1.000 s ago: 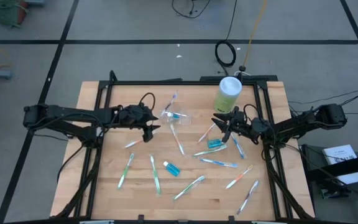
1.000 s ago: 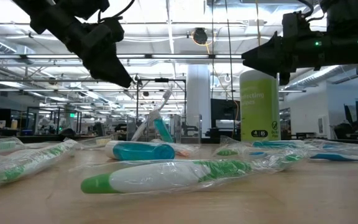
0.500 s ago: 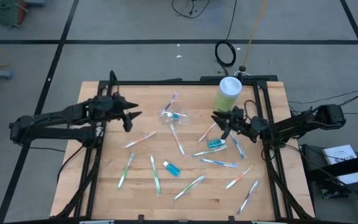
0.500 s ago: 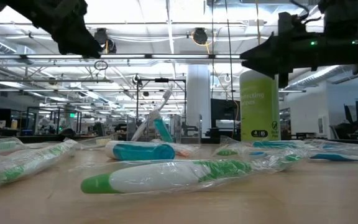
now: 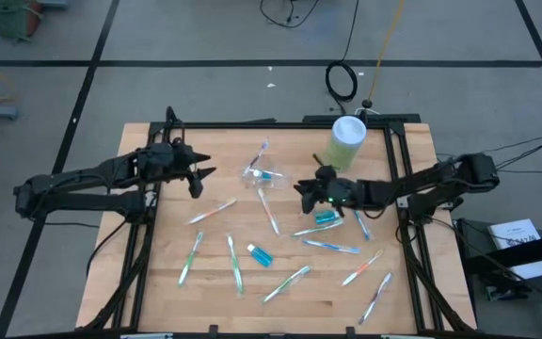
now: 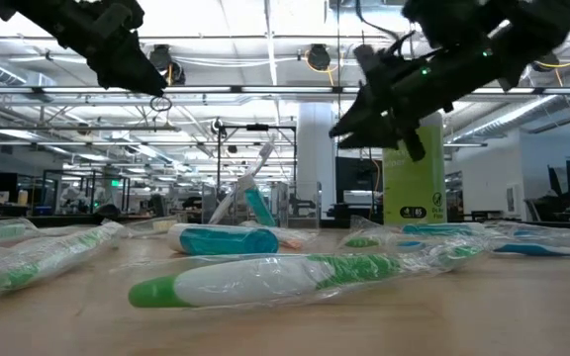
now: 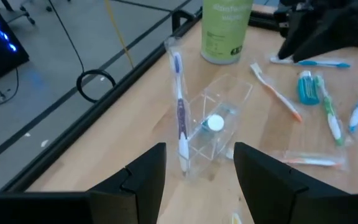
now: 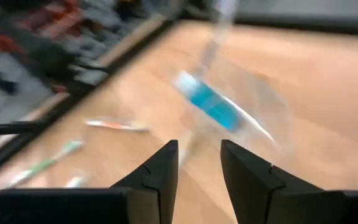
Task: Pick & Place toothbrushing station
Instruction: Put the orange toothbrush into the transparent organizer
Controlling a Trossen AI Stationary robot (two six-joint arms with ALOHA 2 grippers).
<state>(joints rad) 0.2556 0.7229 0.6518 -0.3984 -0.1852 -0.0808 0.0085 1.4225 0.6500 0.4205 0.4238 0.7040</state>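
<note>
Right gripper (image 5: 305,186) hovers just beside the clear container (image 5: 264,174), toward the green canister (image 5: 344,142), fingers parted and empty. Left gripper (image 5: 199,173), on the container's far side from the canister, is spread too, holding nothing. Inside the container lie a teal tube (image 7: 214,123) and a leaning toothbrush (image 7: 180,106); other toothbrushes (image 5: 234,262) lie scattered nearby.

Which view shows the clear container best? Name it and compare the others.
Left wrist view: the clear container sits close, with a toothbrush and a tube cap inside. The high view shows it small, the low view mostly hides it behind clutter, and the right wrist view is blurred.
</note>
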